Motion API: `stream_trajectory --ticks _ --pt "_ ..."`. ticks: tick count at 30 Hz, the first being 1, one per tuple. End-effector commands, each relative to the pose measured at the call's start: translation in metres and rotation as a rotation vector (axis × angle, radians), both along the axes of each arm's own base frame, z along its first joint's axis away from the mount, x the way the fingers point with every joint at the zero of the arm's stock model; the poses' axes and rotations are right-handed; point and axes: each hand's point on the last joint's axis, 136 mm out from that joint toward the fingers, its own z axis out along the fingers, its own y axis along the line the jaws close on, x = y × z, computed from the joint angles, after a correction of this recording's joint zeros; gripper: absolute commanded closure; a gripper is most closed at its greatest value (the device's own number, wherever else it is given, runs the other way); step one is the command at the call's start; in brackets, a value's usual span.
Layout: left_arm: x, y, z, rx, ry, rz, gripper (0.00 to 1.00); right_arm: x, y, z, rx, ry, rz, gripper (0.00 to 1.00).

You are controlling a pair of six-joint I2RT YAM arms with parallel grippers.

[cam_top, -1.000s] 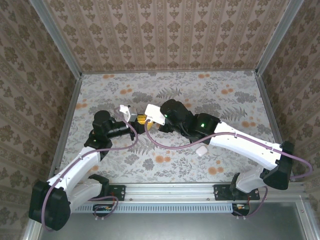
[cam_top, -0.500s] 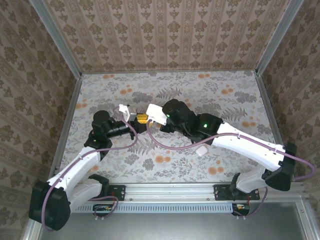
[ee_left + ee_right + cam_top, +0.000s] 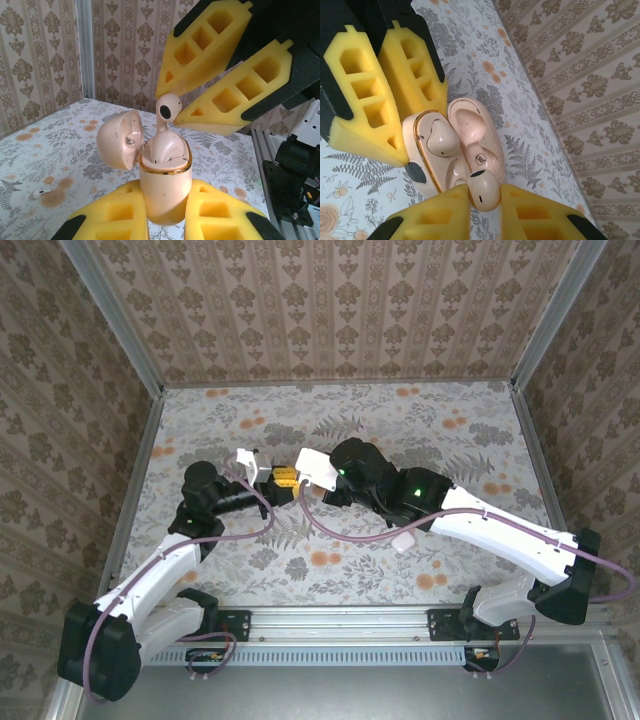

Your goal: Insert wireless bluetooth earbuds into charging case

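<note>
Yellow foam pads of the left jaws are closed on the body of the cream charging case, holding it upright above the counter with its hinged lid thrown open to one side. Directly over the case mouth, the right jaws pinch one earbud narrowly by its head. The earbud's long axis runs close to vertical and in line with the case's own axis, stem pointing down into the opening and rounded head uppermost. How deep the stem tip sits cannot be told. The coming move appears to be a straight push along that axis by the right arm, which carries the piece. A second earbud lies on its side on the counter, well apart from both jaws.
</note>
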Motion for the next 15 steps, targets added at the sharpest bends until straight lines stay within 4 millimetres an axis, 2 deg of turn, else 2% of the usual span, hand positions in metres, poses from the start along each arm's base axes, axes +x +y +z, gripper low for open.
stream_trajectory --ticks 1,8,15 --pt "-0.002 0.0 0.024 -0.04 -0.089 -0.014 1.0 -0.018 0.004 -0.016 -0.044 0.08 0.071 0.8" --pt "-0.001 -0.001 0.024 -0.037 -0.091 -0.018 1.0 -0.018 0.011 -0.03 -0.094 0.135 0.088 0.79" --pt "-0.001 -0.001 0.022 -0.029 -0.093 -0.014 1.0 -0.017 0.012 -0.025 -0.076 0.132 0.08 0.69"
